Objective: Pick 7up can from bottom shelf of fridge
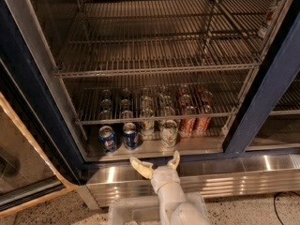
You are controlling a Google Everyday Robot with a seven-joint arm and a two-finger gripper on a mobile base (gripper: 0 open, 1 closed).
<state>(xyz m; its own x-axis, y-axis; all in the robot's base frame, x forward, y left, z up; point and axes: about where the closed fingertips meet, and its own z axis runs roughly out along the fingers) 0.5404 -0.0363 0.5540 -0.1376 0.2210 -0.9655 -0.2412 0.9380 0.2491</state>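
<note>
The pale two-finger gripper [158, 165], spread wide at lower centre, is best centred on the whitish-green aluminium 7up can [168, 132], the blue can [130, 135] left untouched.

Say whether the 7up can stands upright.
Upright: the 7up can stands top up on the bottom shelf; the open claw hovers before it.

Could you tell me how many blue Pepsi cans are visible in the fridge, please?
About 8: one Pepsi can front-left on the bottom shelf, a second beside it, the others behind them. Rows behind may hide more. The gripper, open, is just below the shelf.
</note>
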